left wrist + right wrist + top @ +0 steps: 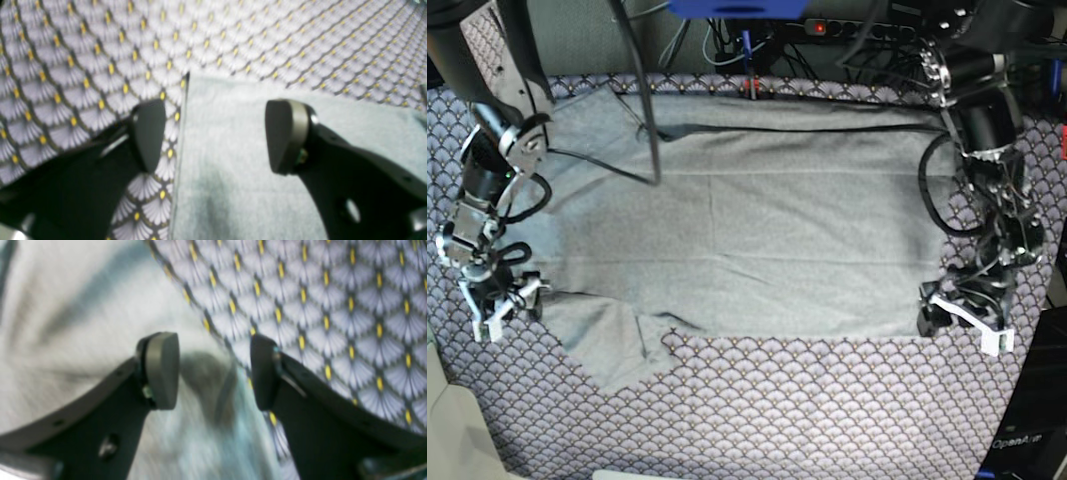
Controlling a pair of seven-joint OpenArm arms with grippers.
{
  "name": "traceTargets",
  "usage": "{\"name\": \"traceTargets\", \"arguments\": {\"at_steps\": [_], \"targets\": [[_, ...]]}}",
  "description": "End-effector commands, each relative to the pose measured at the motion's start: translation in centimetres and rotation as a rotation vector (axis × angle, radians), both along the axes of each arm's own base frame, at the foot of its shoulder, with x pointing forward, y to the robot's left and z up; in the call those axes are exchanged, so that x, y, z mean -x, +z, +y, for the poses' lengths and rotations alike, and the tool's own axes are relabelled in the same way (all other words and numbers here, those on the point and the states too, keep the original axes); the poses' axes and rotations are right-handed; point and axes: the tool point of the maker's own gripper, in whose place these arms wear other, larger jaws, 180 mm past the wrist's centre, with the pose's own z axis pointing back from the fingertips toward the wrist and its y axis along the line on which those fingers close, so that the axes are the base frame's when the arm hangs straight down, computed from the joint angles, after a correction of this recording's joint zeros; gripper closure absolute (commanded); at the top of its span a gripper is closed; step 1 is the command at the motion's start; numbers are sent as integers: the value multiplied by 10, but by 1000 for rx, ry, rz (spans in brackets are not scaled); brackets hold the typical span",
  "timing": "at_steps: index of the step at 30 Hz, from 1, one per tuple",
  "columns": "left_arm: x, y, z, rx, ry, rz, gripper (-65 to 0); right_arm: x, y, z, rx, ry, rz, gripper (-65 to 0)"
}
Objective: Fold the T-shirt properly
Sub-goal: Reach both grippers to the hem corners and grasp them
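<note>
Left tool (215, 136), right tool (213, 370) agape (nothing held), each straddling T-shirt (767, 240) edge.

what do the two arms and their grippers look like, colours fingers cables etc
Both arms are black with silvery-grey metal joint housings and looping black cables, seen in the base view. The left gripper has curved black fingers ending in flat rounded pads, one edged in light grey. The right gripper matches: dark curved fingers with screw holes and grey-backed pads. In the base view, white pieces show at each gripper.
</note>
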Motion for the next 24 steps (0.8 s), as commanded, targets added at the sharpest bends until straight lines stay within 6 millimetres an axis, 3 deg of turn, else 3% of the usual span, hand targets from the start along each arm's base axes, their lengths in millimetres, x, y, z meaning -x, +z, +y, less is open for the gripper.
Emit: {"name": "traceTargets", "arguments": {"at_steps": [1,12,15,17,20,24], "targets": [[-6,16,6,-13,5,-44,-458,-8,15,-11,5,-11,-46,-343],[-4,15,6,-18,4,-42,-458,17,-27,4,-57,7,46,-327],[-7,17,4,-10,7,-54,-458,19,-30,7,-61,11,53,-243],[-15,25,2,-6,4,-73,-459,18,-30,10,-63,14,50,-148],[-24,19,3,27,17,-66,-460,18,-31,12,-65,17,57,-14],[-39,5,9,92,66,-87,-459,18,-32,12,-63,19,59,0]]}}
